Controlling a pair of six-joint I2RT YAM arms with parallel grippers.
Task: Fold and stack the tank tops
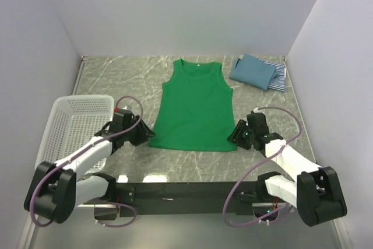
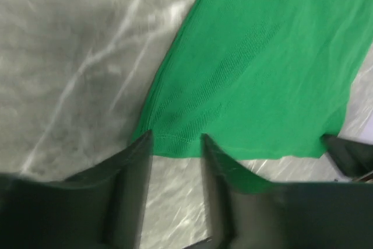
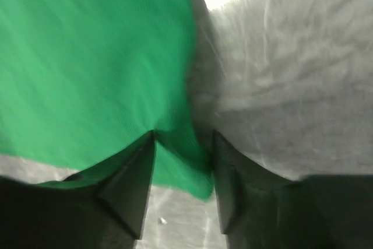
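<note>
The bright green tank top (image 1: 195, 109) lies spread flat in the middle of the marble table, neck to the far side. My left gripper (image 1: 145, 134) is at its bottom left corner, open; in the left wrist view the green hem (image 2: 175, 144) lies between the tips of the left gripper (image 2: 176, 138), ungripped. My right gripper (image 1: 233, 135) is at the bottom right corner, open, and in the right wrist view that corner (image 3: 186, 161) sits between the tips of the right gripper (image 3: 183, 135). At the back right, the folded teal tank top (image 1: 252, 69) rests on the folded striped one (image 1: 281, 77).
A white mesh basket (image 1: 76, 121) stands at the left edge of the table, beside the left arm. White walls close in the table on three sides. A black rail (image 1: 180, 190) with the arm bases runs along the near edge.
</note>
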